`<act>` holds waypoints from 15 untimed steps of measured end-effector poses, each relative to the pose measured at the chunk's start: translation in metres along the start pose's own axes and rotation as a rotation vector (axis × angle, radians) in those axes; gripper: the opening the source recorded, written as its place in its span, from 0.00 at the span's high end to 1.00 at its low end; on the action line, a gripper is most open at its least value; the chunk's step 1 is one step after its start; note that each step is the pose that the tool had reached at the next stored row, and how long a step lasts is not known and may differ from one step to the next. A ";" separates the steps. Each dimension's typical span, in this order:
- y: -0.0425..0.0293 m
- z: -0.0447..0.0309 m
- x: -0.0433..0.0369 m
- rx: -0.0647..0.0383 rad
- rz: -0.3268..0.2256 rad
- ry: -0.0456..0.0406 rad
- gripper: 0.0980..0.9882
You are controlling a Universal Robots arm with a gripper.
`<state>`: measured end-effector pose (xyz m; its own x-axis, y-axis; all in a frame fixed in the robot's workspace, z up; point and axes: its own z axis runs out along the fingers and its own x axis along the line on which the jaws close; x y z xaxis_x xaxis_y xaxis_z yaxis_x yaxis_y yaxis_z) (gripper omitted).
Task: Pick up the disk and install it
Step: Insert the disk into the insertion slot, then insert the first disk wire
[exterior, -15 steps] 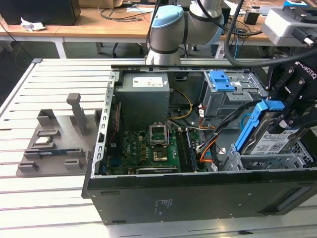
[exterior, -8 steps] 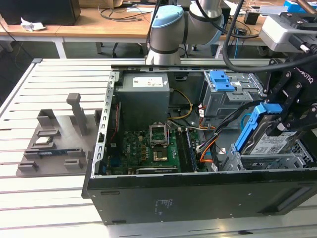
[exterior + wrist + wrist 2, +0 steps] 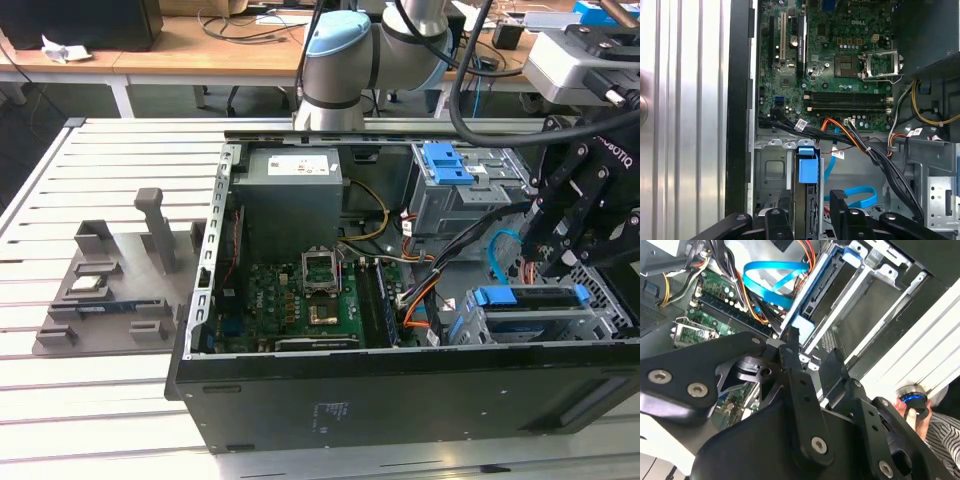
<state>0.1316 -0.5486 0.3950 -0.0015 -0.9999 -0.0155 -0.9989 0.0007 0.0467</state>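
1. Your claw [image 3: 560, 245] hangs just above the drive cage [image 3: 530, 320] at the front corner of the open computer case [image 3: 400, 380].
2. Its fingers [image 3: 840, 210] are spread apart and grip nothing.
3. The disk [image 3: 530, 297] seems already seated in that cage, blue bracket uppermost, directly beneath the claw.
4. The motherboard [image 3: 300, 300] lies beside the cage.

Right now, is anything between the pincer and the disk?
Nothing visible. In the first wrist view the pincer hangs right over the disk, which stands on edge in the drive cage. The blue cable and the wire bundle run beside the disk, not between the two.
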 end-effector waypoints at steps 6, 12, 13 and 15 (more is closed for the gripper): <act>0.0000 0.0001 0.0000 0.000 0.000 0.0001 0.99; 0.0000 0.0001 0.0000 0.000 0.000 0.0001 0.99; 0.0000 0.0002 0.0000 0.000 0.000 0.0000 0.99; -0.0028 0.0003 -0.0012 0.000 0.000 -0.0002 0.99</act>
<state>0.1344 -0.5473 0.3946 -0.0014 -0.9999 -0.0157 -0.9989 0.0007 0.0467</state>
